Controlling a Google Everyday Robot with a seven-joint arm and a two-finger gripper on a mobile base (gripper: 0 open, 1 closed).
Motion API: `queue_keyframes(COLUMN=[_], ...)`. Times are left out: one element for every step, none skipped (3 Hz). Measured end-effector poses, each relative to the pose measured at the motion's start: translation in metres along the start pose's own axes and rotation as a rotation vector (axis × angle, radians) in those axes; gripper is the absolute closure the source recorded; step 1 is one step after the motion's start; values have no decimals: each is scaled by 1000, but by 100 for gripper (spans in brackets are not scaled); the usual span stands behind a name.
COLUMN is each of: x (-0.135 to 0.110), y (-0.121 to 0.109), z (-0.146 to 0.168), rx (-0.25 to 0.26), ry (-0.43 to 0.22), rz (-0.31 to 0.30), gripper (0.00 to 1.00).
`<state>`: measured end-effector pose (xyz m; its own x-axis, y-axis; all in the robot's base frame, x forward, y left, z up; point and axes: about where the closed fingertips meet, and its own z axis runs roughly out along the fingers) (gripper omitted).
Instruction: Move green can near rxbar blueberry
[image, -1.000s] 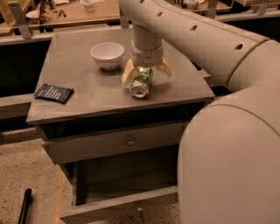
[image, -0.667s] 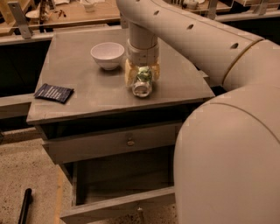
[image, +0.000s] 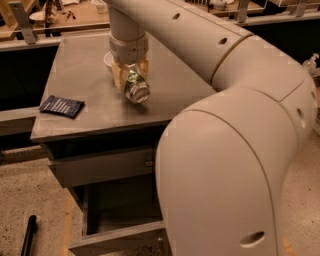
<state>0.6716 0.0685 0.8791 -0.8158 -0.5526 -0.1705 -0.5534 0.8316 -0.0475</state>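
clasping green can (image: 137, 91) mid-table, the hand (image: 132, 81) screens the white bowl (image: 107, 60).

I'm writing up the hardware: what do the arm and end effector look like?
The arm is cream-white, made of rounded tubular segments with small dark oval holes and no visible cables. Its end effector, around the green can, has tan fingers.

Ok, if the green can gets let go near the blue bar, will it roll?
Probably. The green can is round and held tilted, silver end toward the camera, in the gripper over the middle of the table, so it may land sideways and roll. The flat rxbar blueberry likely wouldn't stop it.
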Motion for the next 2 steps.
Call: queue_keyframes(x=[-32,-65], y=[47,99], z=[-21,-40], rx=[7,7], ry=[-13,-78], rz=[-167,-353], gripper=[100,100])
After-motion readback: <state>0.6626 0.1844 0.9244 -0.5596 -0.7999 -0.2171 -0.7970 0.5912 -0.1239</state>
